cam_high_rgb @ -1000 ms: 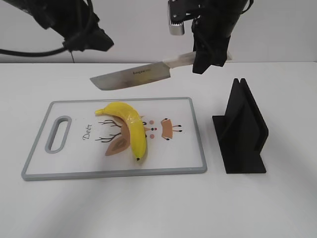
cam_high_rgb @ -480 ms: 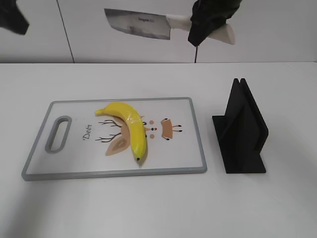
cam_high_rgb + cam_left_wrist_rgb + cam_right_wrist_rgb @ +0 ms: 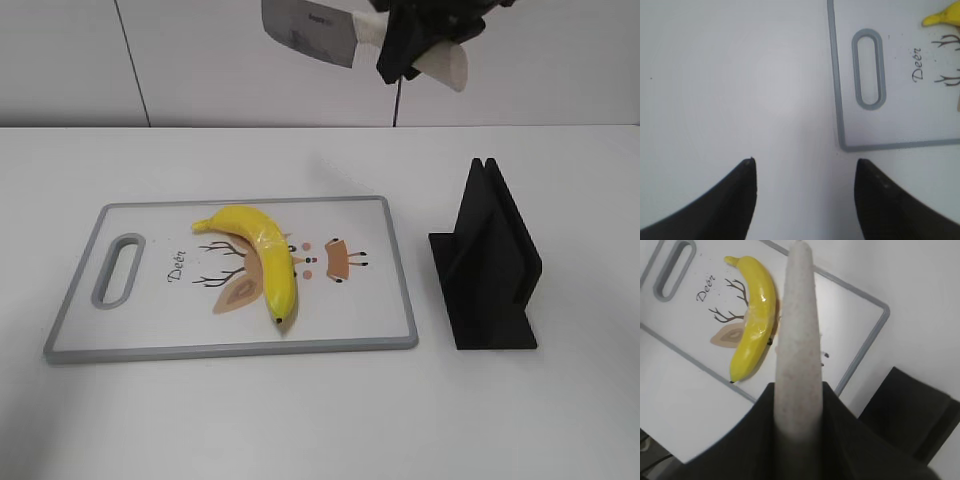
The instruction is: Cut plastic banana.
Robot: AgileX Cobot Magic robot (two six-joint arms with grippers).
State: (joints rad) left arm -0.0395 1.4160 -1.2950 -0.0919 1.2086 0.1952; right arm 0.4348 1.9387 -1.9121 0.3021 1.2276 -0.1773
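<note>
A yellow plastic banana [image 3: 262, 258] lies whole on a white cutting board [image 3: 380, 290] with a grey rim; it also shows in the right wrist view [image 3: 756, 320], and its tip shows in the left wrist view [image 3: 942, 18]. My right gripper [image 3: 405, 45] is shut on the pale handle [image 3: 799, 330] of a cleaver knife [image 3: 310, 32], held high above the board's far edge. My left gripper [image 3: 802, 167] is open and empty above bare table, left of the board's handle slot [image 3: 869, 67]. It is out of the exterior view.
A black knife stand [image 3: 490, 262] stands on the table right of the board, also in the right wrist view [image 3: 912, 410]. The white table [image 3: 300, 420] lies all round the board.
My right gripper has lifted the knife from just above the board to high up near the top of view. My left arm has withdrawn out of the exterior view.
</note>
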